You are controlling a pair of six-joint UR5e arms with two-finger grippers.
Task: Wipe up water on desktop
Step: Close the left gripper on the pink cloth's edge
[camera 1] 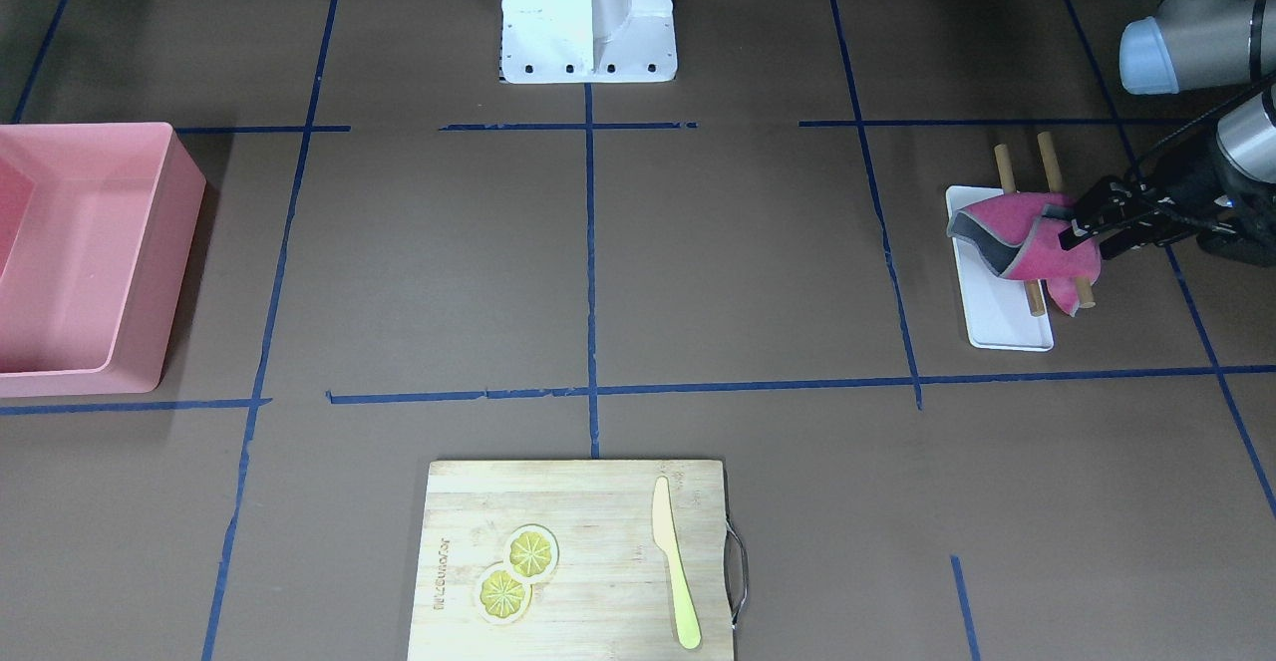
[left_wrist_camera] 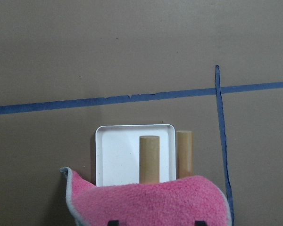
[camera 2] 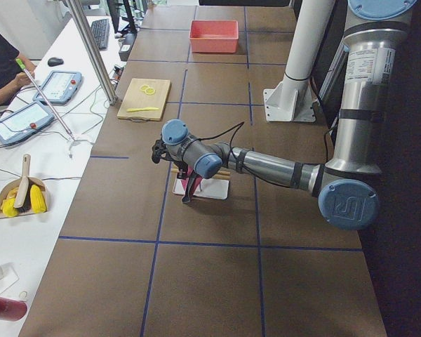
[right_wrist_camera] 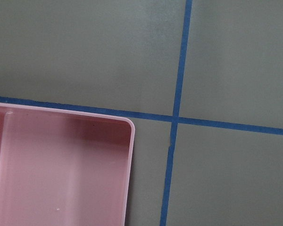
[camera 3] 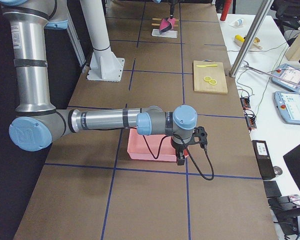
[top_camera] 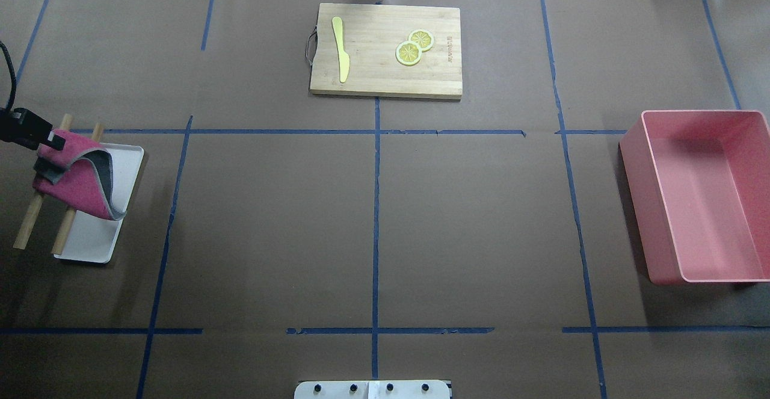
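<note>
Overhead exterior view: at the far left, the left claw is part open around a pink cloth. The cloth hangs over two wooden sticks and a white tray on the brown desktop. At the middle of the far edge lies a wooden board with a yellow knife and lemon slices. At the right sits a pink box. The right claw hangs by that box. It is wide apart.

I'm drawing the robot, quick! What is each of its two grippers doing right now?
Left gripper: part open around the fuzzy pink cloth with grey edging.
Right gripper: open and empty, above the pink box.
</note>
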